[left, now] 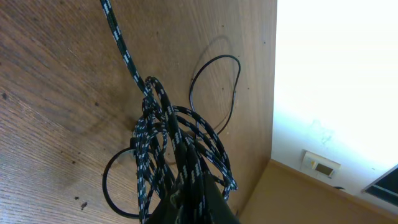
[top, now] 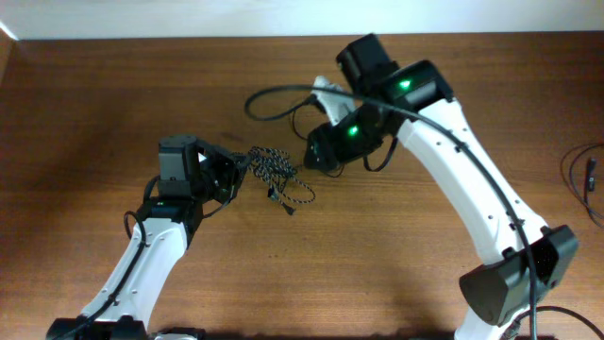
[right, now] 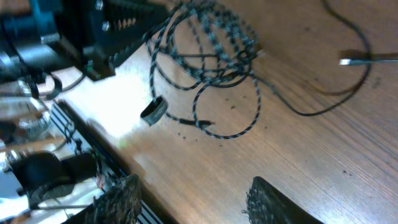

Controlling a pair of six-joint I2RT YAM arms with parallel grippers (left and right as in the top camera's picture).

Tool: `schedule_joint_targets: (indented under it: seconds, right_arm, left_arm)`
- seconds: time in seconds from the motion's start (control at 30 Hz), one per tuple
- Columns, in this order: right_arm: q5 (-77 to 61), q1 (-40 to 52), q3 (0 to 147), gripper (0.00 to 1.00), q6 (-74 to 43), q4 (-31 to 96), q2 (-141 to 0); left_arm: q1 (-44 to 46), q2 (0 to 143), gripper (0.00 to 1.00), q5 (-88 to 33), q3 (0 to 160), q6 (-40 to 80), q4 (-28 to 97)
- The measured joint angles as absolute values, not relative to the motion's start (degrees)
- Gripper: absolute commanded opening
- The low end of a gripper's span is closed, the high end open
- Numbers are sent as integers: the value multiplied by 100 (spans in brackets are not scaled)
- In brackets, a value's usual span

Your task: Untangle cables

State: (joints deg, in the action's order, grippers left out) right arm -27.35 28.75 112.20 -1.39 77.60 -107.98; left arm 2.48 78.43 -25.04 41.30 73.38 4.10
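Cable tangle (top: 276,177) in left gripper (top: 238,171), right gripper (right: 189,202) spread

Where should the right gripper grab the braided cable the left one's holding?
On the braided cable, take the loose outer loop hanging in the air, away from the coils bunched at the left gripper. Come from above, jaws straddling that single strand.

The left arm (top: 142,266) and right arm (top: 472,179) are white with black joints.
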Motion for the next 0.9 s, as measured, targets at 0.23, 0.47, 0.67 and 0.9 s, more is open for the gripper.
schedule_joint_targets:
  seconds: [0.23, 0.47, 0.67, 0.9]
  right_arm:
    - [-3013, 3048, 9301, 97, 1940, 4497, -11032]
    - [-3063, 3273, 8593, 4, 2091, 3310, -11262]
    - [-3817, 2886, 8895, 4, 1503, 4025, -9782]
    - [-4718, 1186, 8930, 4, -1518, 4051, -9688]
  left_arm:
    - [248, 7843, 5, -2502, 4130, 7338, 410]
    - [248, 7843, 26, -2657, 4128, 7341, 410]
    - [242, 7843, 99, -2786, 4150, 5714, 795]
    - [239, 7400, 99, -3726, 4154, 3103, 1031]
